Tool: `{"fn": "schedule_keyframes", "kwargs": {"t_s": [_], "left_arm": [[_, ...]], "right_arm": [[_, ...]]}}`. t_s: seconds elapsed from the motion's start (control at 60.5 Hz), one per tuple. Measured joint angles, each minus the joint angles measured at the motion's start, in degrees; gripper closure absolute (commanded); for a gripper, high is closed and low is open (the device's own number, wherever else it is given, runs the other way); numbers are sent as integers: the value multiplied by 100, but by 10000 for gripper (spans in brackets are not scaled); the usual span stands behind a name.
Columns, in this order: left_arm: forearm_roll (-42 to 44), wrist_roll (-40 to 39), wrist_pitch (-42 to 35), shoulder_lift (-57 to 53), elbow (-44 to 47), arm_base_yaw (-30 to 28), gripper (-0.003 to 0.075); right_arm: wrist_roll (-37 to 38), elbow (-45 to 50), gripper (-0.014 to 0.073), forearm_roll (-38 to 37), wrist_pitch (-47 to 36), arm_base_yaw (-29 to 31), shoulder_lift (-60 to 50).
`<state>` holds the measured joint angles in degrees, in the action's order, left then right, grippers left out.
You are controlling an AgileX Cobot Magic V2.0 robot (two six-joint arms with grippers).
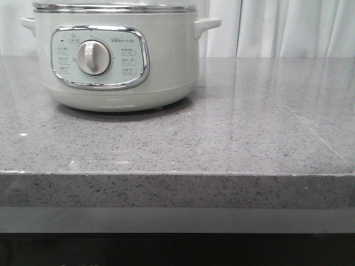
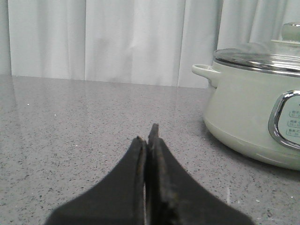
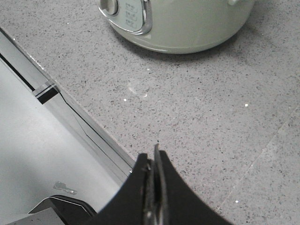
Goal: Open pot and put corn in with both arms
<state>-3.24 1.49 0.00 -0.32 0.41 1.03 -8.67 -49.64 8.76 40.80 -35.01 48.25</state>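
The pot [image 1: 119, 61] is a pale cream-green cooker with a chrome-framed panel and a silver dial [image 1: 93, 57]. It stands at the back left of the grey counter, and its glass lid [image 2: 262, 58] is on. It also shows in the left wrist view [image 2: 253, 117] and the right wrist view [image 3: 187, 23]. The corn is out of view. My left gripper [image 2: 147, 136] is shut and empty, low over the counter, left of the pot. My right gripper [image 3: 152, 157] is shut and empty, above the counter's front edge. Neither gripper shows in the front view.
The grey speckled counter [image 1: 233, 133] runs to a front edge [image 1: 177, 174]. White curtains [image 1: 288, 27] hang behind it. In the right wrist view the counter's edge [image 3: 70, 108] runs diagonally, with pale floor beyond it.
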Motion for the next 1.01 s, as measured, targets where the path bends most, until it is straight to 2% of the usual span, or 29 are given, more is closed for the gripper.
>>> {"fn": "schedule_keyframes", "kwargs": {"t_s": [0.71,0.793,1.008], "left_arm": [[-9,0,0,0,0,0,741],[-9,0,0,0,0,0,741],[-9,0,0,0,0,0,741]], "right_arm": [[0,44,662,-11,-50,48,-42],[0,251,662,-11,-299,373,-259],[0,1630,662,-21,-1718,1908,-1641]]}}
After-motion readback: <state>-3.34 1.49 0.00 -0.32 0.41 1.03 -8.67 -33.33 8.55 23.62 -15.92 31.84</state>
